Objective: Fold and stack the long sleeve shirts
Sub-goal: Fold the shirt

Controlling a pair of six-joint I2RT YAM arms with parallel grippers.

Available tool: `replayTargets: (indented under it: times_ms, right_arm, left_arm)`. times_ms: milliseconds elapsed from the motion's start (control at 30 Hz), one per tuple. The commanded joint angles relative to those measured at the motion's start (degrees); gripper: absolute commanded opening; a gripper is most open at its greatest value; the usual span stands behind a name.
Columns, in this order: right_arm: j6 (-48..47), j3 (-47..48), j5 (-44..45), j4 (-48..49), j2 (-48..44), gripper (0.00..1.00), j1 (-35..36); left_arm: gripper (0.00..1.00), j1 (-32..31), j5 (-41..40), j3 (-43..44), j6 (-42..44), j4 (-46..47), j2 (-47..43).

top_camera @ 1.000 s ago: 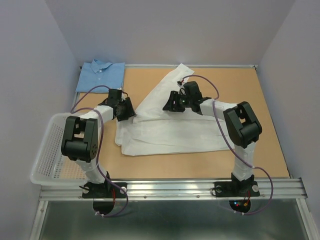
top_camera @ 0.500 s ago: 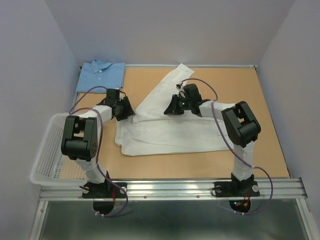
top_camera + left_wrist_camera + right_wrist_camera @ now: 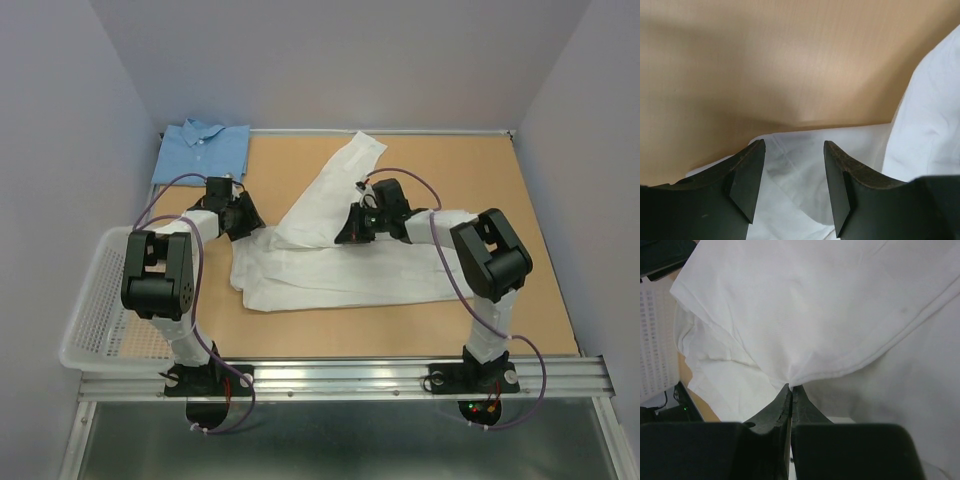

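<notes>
A white long sleeve shirt (image 3: 340, 265) lies spread across the middle of the table, one sleeve (image 3: 345, 170) reaching toward the back. A light blue shirt (image 3: 203, 150) lies folded at the back left corner. My right gripper (image 3: 352, 232) sits low on the white shirt where the sleeve meets the body. In the right wrist view this gripper (image 3: 791, 386) is shut, pinching a fold of the white cloth (image 3: 815, 305). My left gripper (image 3: 250, 215) is at the shirt's upper left corner. It stands open (image 3: 794, 145) over the white cloth (image 3: 925, 120), with nothing held.
A white mesh basket (image 3: 95, 310) sits at the front left, overhanging the table's left edge; its mesh (image 3: 655, 350) shows in the right wrist view. Bare wooden tabletop (image 3: 520, 250) lies right of the shirt. Walls enclose the left, back and right.
My right gripper has closed, pinching the white shirt, and shifted slightly nearer. The left gripper has edged a little back and left, still open.
</notes>
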Motion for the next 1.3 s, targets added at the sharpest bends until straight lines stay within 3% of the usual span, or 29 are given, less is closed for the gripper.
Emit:
replayTargets:
  times_ms: [0,333,367,633,867,967,1067,1267]
  right_arm:
    - [-2.96,-2.15,-0.95,-0.92,-4.25,0.01,0.59]
    - [-6.04,-4.17,2.20,-3.21,-3.99,0.04,0.59]
    - [-6.48,-4.35,2.47,-3.47,-4.42,0.17,0.59]
    - [-8.06,1.52,11.23,-9.70,-10.39,0.59,-0.02]
    - [-7.45,6.89,19.25,-14.80,-12.78,0.62,-8.45]
    - [-8.94,8.22,22.85,-16.39,-12.60,0.62,-11.35]
    - [-9.21,7.43,26.11,-16.92,-13.30,0.69,-12.33]
    - [-9.03,4.97,26.55,-18.32,-15.23,0.83,-12.41]
  left_arm:
    - [0.61,0.91,0.53,-0.66,-0.53,1.06,0.44]
    - [0.61,2.31,-0.17,-0.84,-0.18,0.36,-0.34]
    - [0.61,2.31,-0.08,-0.84,0.17,0.35,-0.52]
    - [0.63,1.61,3.61,2.15,3.42,-3.85,-9.30]
    - [0.67,-2.43,5.46,3.82,8.52,-5.88,-15.46]
    - [0.70,-5.50,4.67,7.59,11.42,-5.97,-12.66]
    - [0.72,-8.32,2.04,13.56,14.76,-5.71,-7.66]
    - [0.71,-12.88,-1.13,29.64,18.45,-6.15,9.81]
